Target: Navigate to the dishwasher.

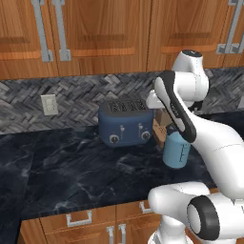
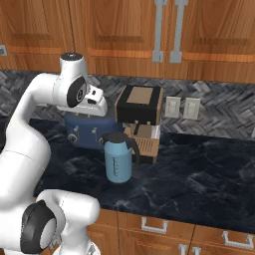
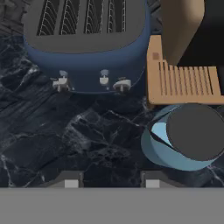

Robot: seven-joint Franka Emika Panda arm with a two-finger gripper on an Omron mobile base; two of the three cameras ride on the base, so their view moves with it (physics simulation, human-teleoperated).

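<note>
White rounded arm (glossy), dark joints

Wooden cabinets (image 1: 95,28), herringbone backsplash (image 1: 81,97), black counter (image 1: 71,176)

A dark blue four-slot toaster (image 1: 125,122) sits on a black marble countertop (image 1: 62,171) against a grey herringbone backsplash (image 1: 76,95). Just beside it stands a tan and black coffee machine (image 2: 140,119), with a light blue lidded kettle (image 2: 118,157) in front.
</note>
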